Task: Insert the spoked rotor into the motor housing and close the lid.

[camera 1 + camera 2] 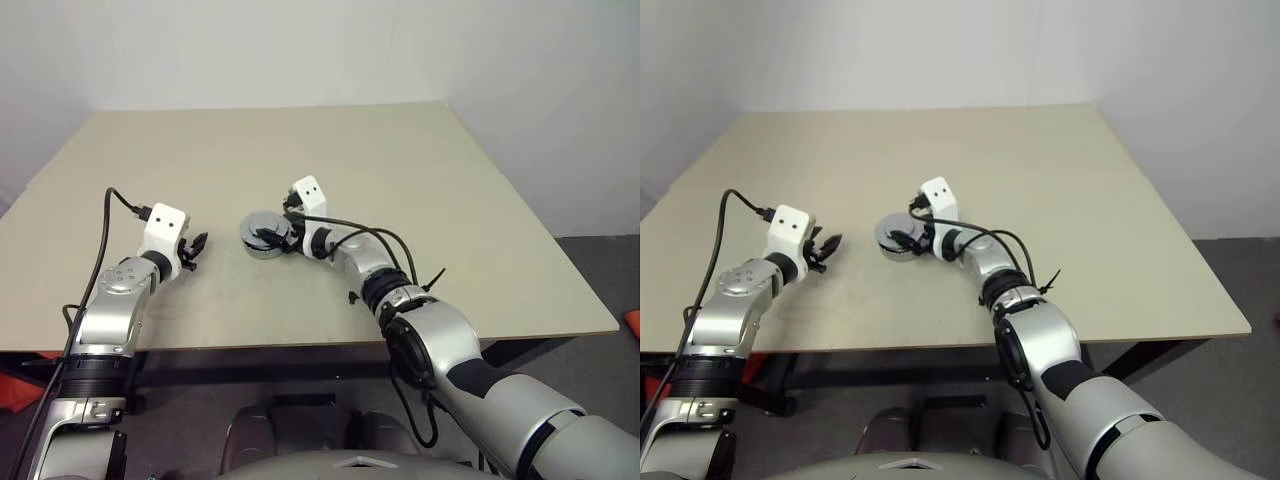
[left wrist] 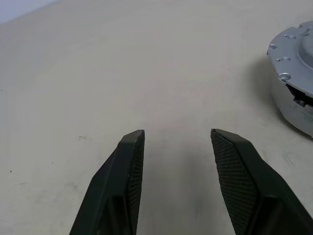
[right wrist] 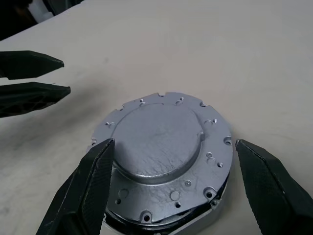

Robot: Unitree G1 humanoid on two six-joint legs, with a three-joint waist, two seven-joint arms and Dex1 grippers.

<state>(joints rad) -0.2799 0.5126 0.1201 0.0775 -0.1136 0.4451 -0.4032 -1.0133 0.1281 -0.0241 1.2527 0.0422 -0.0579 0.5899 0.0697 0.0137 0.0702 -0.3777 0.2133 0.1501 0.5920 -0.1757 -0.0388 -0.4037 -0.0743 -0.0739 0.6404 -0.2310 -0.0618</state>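
My arms are silver-grey metal with black joint rings, and each wrist carries a white box with two small dark dots. Black cables loop along both arms. My jaws are black wedges with cross-hatched inner pads.

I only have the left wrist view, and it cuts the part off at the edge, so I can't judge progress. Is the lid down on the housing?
Observer: Yes, the lid lies flat on the motor housing, closed.
Operator: Where is the right arm?
Observer: The right gripper is at the lid, its jaws wide open, one on each side of it.
Operator: And how does my left arm sit against all that?
Observer: The left gripper is over bare table on the robot's left of the housing, well apart from it.
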